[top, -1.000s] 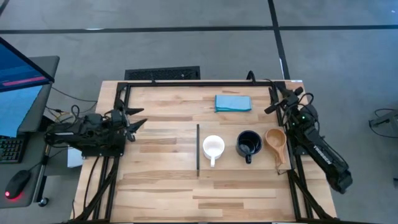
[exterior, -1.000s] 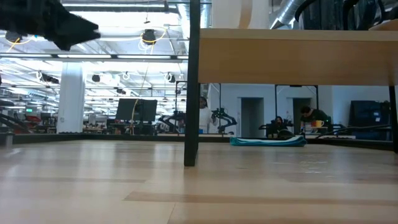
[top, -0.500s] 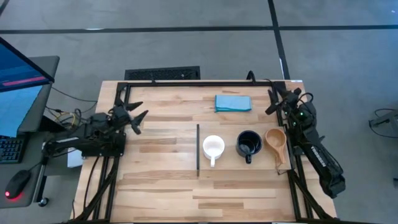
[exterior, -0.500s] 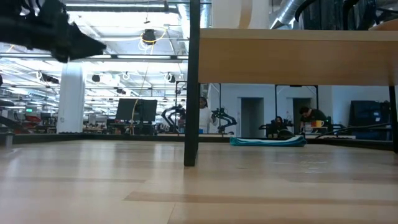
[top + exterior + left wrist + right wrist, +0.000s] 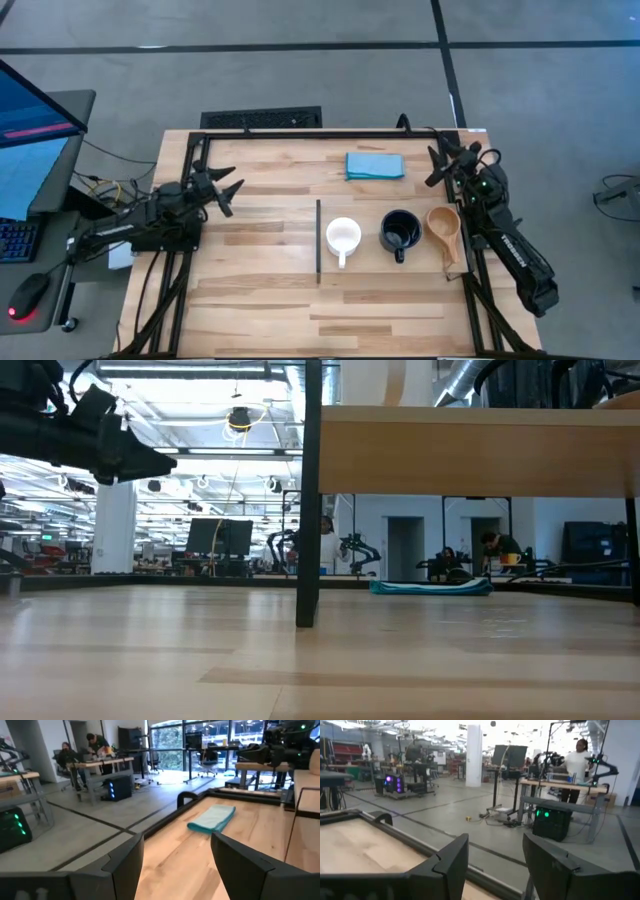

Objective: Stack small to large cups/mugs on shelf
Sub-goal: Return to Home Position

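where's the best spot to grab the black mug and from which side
Probably the handle, from straight above: the black mug stands upright on the shelf, its handle sticking out clear toward the high view's bottom, while the white mug and wooden cup crowd its sides.

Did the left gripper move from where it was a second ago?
Yes. In the high view the left gripper has slid a little farther over the table, toward the blue cloth, with its jaws open.

Grey floor (image 5: 300, 80), ceiling lights (image 5: 190, 372), office desks (image 5: 95, 762)
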Controlling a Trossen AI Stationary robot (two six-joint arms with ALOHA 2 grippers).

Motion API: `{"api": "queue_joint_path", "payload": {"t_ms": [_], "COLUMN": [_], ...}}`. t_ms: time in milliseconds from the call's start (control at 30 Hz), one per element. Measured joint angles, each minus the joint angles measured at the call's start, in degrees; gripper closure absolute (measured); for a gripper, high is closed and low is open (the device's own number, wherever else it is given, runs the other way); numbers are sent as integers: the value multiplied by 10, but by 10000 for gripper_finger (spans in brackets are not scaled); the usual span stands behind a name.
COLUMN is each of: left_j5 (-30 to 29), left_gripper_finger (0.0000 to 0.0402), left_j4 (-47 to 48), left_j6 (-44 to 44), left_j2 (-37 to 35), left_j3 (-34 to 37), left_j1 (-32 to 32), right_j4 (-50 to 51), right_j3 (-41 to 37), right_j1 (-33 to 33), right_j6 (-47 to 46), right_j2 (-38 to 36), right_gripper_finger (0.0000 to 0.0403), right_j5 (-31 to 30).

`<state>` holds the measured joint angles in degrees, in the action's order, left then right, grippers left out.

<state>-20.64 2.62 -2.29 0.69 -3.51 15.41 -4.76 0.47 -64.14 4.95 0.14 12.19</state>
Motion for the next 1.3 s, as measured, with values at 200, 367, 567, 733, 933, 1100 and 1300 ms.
{"api": "queue_joint_path", "payload": {"t_ms": [200, 367, 567, 733, 933, 1100, 1300], "left_j5": [22, 21, 24, 22, 22, 21, 21], "left_gripper_finger": [178, 178, 178, 178, 178, 178, 178], "left_j4": [28, 28, 28, 29, 29, 30, 30], "left_j6": [25, 28, 23, 21, 5, 9, 9], "left_j2": [0, 0, 0, 0, 0, 0, 0], "left_j3": [-1, -1, -1, -1, 0, 0, 0], "left_j1": [19, 30, 35, 35, 35, 35, 35], "right_j4": [25, 25, 25, 25, 26, 26, 1], "right_j3": [0, 0, 0, 0, 0, 0, 0], "right_j1": [0, 0, 0, 0, 0, 0, 0], "right_j6": [11, 11, 11, 11, 11, 15, 15], "right_j2": [1, 1, 1, 8, 39, 58, 58], "right_gripper_finger": [193, 193, 193, 193, 193, 193, 193], "right_j5": [0, 0, 0, 0, -2, -2, -2]}}
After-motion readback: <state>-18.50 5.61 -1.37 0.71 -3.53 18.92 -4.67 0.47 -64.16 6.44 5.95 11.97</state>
